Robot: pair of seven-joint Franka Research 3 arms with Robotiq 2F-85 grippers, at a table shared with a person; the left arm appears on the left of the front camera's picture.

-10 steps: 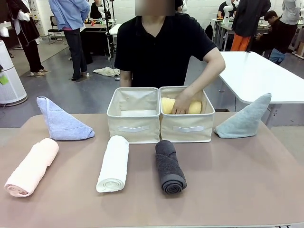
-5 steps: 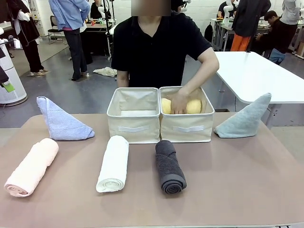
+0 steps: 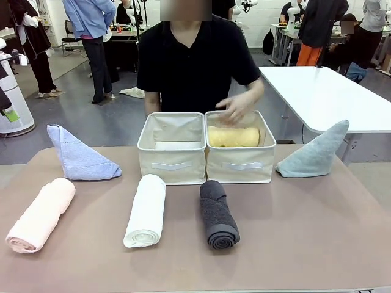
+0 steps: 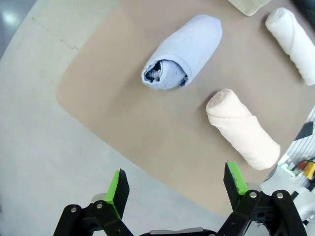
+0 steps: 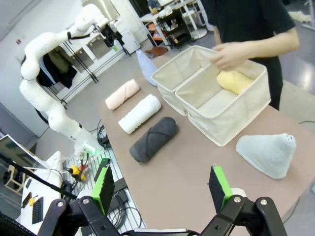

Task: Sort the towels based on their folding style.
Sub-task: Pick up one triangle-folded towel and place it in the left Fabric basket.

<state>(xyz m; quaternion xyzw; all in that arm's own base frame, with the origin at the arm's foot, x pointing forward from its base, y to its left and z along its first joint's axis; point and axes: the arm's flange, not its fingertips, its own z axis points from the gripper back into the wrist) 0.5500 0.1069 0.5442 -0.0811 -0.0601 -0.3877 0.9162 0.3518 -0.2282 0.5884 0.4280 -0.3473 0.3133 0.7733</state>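
Observation:
On the brown table lie three rolled towels: pink [image 3: 40, 215] [image 4: 242, 129] [image 5: 123, 93], white [image 3: 146, 210] [image 4: 293, 42] [image 5: 140, 113] and dark grey [image 3: 218, 213] [image 5: 154, 138]. A yellow rolled towel [image 3: 233, 136] [image 5: 235, 81] rests in the right cream bin [image 3: 240, 165], with the person's hand [image 3: 234, 107] just above it. A periwinkle triangle-fold towel [image 3: 78, 157] [image 4: 182, 52] stands at the far left, a pale teal-grey one [image 3: 314, 153] [image 5: 265, 153] at the far right. My left gripper [image 4: 176, 186] hangs open above the table's corner. My right gripper [image 5: 162, 189] is open, high over the right table edge.
The left cream bin [image 3: 171, 160] [image 5: 173, 77] holds nothing visible. A white table [image 3: 330, 97] stands behind on the right. The left arm's white links [image 5: 44, 73] rise beyond the table. People stand in the background.
The person's hand has lifted out of the right bin, leaving the yellow roll lying inside. The person has shifted slightly left. Neither gripper changed.

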